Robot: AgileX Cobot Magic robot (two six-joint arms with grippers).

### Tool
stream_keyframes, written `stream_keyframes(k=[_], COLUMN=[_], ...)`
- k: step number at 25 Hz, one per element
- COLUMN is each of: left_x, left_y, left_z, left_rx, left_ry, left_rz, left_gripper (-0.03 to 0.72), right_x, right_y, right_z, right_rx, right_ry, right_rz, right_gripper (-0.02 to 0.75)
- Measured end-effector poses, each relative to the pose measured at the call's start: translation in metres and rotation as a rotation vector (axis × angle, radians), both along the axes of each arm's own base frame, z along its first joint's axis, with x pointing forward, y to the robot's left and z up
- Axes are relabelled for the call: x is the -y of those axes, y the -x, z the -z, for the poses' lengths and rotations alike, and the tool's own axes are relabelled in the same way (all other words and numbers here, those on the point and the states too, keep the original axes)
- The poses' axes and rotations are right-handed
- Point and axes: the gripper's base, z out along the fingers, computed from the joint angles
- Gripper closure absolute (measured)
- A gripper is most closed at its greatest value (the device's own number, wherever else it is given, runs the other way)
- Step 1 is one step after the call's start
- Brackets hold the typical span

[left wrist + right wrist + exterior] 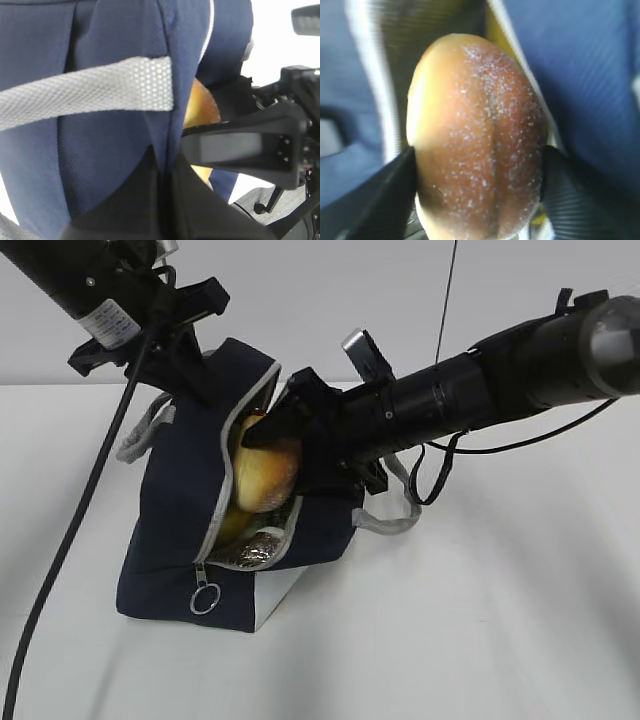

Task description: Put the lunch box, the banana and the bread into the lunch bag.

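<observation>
The navy lunch bag (175, 510) stands on the white table with its zipper mouth open toward the right. My left gripper (195, 375) is shut on the bag's upper edge fabric (165, 150) and holds it up. My right gripper (275, 435) is open around the golden-brown bread (268, 475) in the bag's mouth; the bun fills the right wrist view (477, 140) between the fingers. A bit of yellow banana (232, 525) shows below the bun inside the bag. The lunch box is hidden.
The bag's grey webbing handle (85, 92) crosses the left wrist view; another handle loop (390, 520) hangs at the bag's right. The ring pull (205, 598) hangs at the zipper's lower end. A black cable (70, 540) runs down the left.
</observation>
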Motion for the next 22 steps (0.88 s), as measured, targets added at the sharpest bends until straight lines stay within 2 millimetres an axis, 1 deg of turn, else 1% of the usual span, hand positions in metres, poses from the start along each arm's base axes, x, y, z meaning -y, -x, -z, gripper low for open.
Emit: stream_keyframes(k=[2,3,7,11,14,19,22], left_x=[0.0,0.0,0.0,0.0,0.0,0.0,0.0], left_y=[0.0,0.0,0.0,0.0,0.001,0.001,0.001], left_z=[0.0,0.0,0.0,0.0,0.0,0.0,0.0], left_rx=[0.0,0.0,0.0,0.001,-0.002,-0.003,-0.003], left_ry=[0.001,0.001,0.0,-0.001,-0.002,-0.002,-0.003], left_rz=[0.0,0.001,0.004,0.01,0.012,0.013,0.014], left_gripper=[0.689,0.689,0.689,0.689,0.689,0.689,0.689], right_x=[-0.001,-0.001,-0.001,0.006,0.016,0.041,0.048], right_y=[0.0,0.001,0.002,0.0,-0.003,-0.012,-0.013], right_z=[0.001,0.0,-0.003,-0.006,-0.019,-0.052,-0.07], right_rx=[-0.011,-0.016,-0.032,-0.038,-0.01,0.085,0.139], right_ry=[-0.012,-0.021,-0.053,-0.075,-0.087,-0.097,-0.083], right_rz=[-0.002,-0.003,-0.019,-0.027,-0.041,-0.07,-0.134], right_gripper=[0.092,0.081,0.07,0.071,0.071,0.08,0.087])
